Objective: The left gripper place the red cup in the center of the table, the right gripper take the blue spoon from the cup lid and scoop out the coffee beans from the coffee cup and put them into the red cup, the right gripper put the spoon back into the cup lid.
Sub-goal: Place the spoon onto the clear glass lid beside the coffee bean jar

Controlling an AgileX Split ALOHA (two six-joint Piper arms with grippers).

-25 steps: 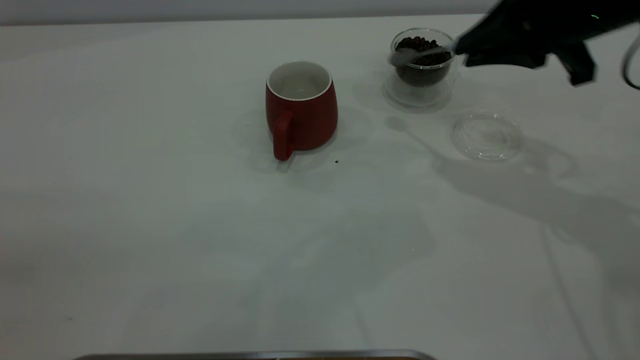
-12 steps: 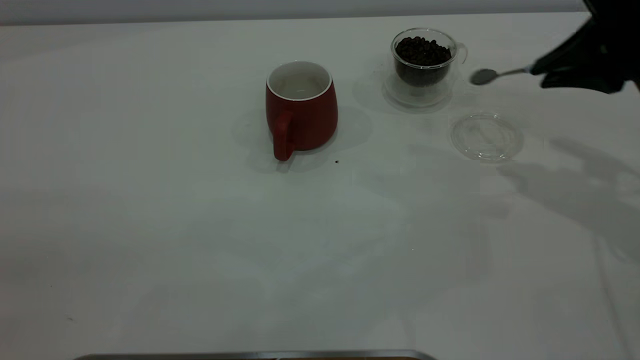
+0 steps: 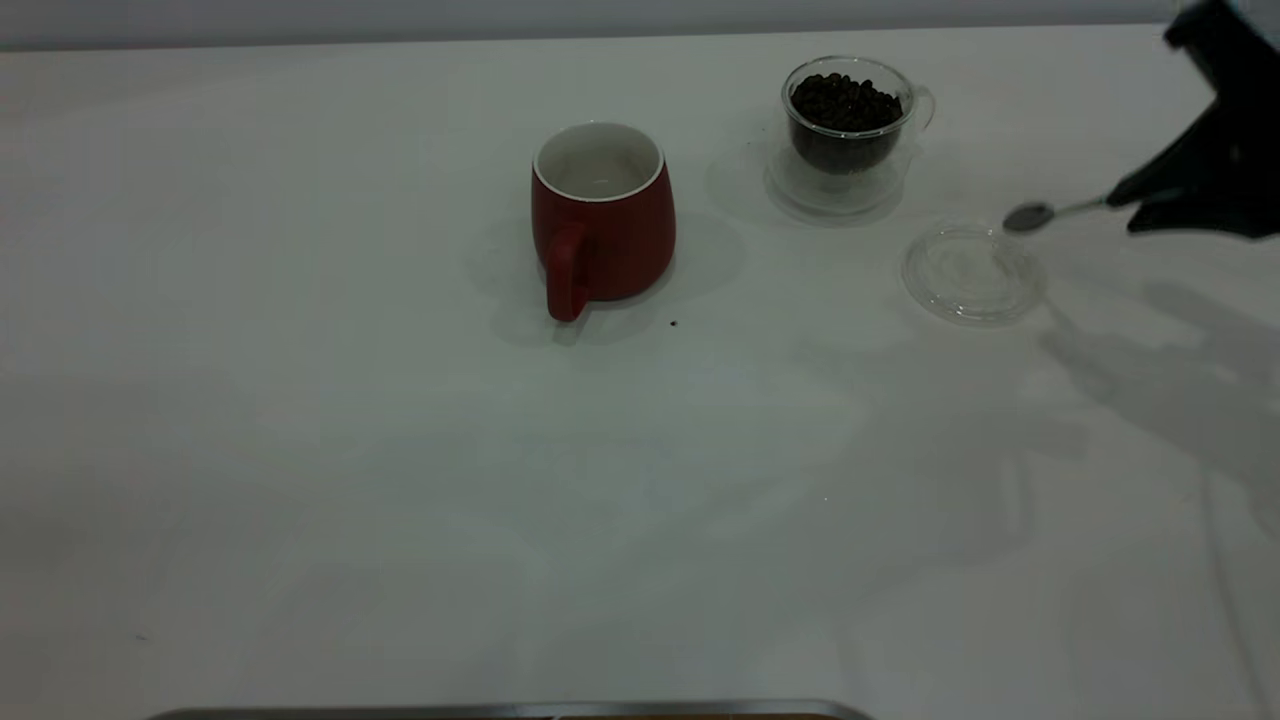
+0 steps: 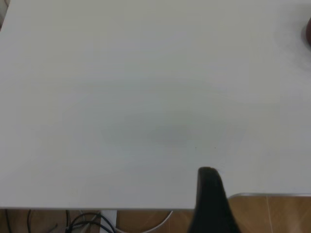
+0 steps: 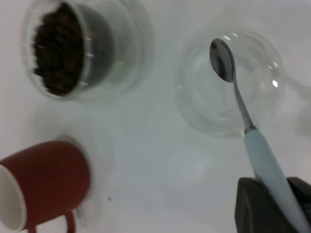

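Mug (image 3: pixel 602 215) first: the red one stands upright mid-table (image 3: pixel 400 480), handle toward the near edge. Right of it sits the glass cup (image 3: pixel 845 130) full of coffee beans (image 3: pixel 843 100). Nearer and further right lies the clear lid (image 3: pixel 973 272). My right gripper (image 3: pixel 1150 200) clamps the spoon (image 3: pixel 1050 213) by its blue handle, bowl hanging over the lid.

From outside the rig we look down across the table (image 3: pixel 400 480), from the arms' side, with the red cup (image 3: pixel 602 215) near mid-frame. Our right wrist view sits close above the cup lid (image 5: pixel 228 82), looking down, and shares with that outer view the red cup (image 5: pixel 41 182), lid and coffee cup (image 5: pixel 73 48). Our left wrist view looks down on bare tabletop by the table's edge.
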